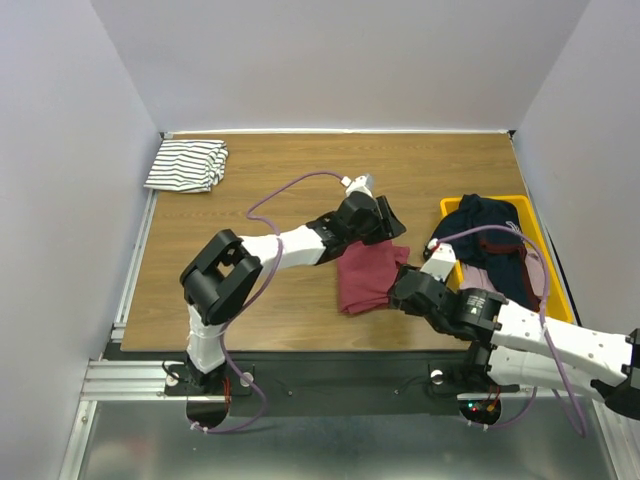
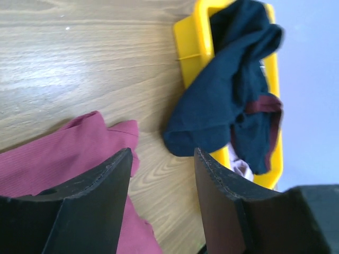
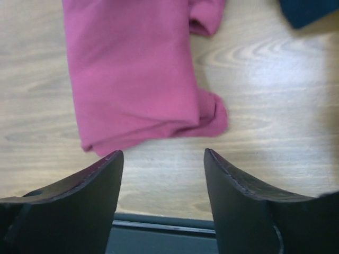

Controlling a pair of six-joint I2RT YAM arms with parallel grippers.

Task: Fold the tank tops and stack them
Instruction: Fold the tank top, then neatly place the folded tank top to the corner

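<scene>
We've the dark red cloth tank top (image 1: pixel 368 278) folded dead centre, long axis near-to-far: left gripper (image 2: pixel 162 153) at its far end, right gripper (image 3: pixel 163 153) at its near end, both gaping, empty. The striped white cloth top (image 1: pixel 186 165) sits far-left, nearer our left gripper.

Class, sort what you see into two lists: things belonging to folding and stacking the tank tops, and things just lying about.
Job: striped tank top, folded; dark red tank top, folded; yellow bin; navy garments in it.
Lying about: nothing.
</scene>
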